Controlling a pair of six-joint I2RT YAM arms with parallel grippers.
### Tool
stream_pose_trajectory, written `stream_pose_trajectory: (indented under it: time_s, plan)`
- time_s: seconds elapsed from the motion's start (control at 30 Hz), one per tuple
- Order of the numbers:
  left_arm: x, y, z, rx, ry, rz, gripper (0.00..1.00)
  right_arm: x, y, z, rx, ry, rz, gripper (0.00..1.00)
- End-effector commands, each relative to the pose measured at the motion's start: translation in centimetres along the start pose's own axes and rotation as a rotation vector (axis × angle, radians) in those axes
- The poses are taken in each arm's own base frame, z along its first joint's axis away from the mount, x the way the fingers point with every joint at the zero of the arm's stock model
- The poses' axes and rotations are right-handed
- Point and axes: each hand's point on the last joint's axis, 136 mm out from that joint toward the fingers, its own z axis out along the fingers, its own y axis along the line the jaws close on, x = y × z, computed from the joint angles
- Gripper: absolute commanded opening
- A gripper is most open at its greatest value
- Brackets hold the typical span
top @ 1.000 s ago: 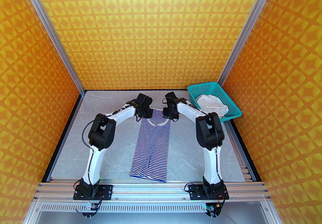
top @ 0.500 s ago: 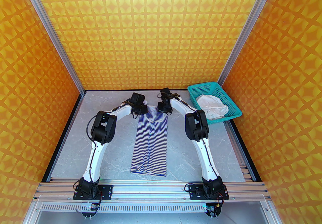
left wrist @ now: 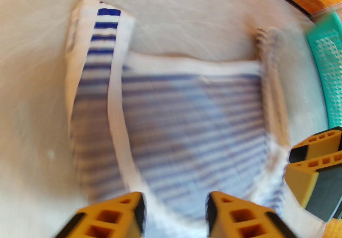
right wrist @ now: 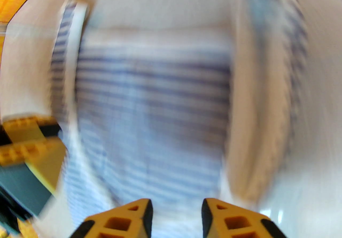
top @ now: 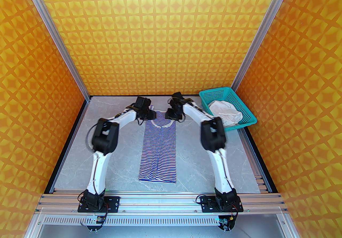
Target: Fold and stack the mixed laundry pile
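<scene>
The left gripper (left wrist: 176, 206) is noted with its fingers apart; striped cloth is seen through the gap and nothing is pinched. The right gripper (right wrist: 176, 208) is likewise found parted over the same cloth. Both wrist views are blurred. In the overhead view the two grippers are placed at the centre of the frame, one at each shoulder strap of the striped garment (top: 159, 148). The garment is spread lengthwise down the middle of the grey table (top: 123, 162), with the neckline toward the top of the frame and the hem toward the bottom. A teal basket (top: 215, 90) is recorded right of centre in the frame, at the table's far right corner, and the white cloth (top: 224, 114) is bundled inside it. Compared with the frame a second earlier, both grippers are found higher in the frame. The garment has been drawn up with them, hem included, and is laid straighter. Basket and white cloth are unchanged.
</scene>
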Motion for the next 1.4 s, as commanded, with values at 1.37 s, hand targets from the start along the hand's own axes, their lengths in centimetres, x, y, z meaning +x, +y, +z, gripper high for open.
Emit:
stream_pose_trajectory:
  time_s: [1.37]
  plan:
    - [35.4, -2.4, -13.8, 0.002, 0.503, -0.306, 0.44, 36.7, 1.3, -5.2, -0.181, 0.401, 0.164, 0.41]
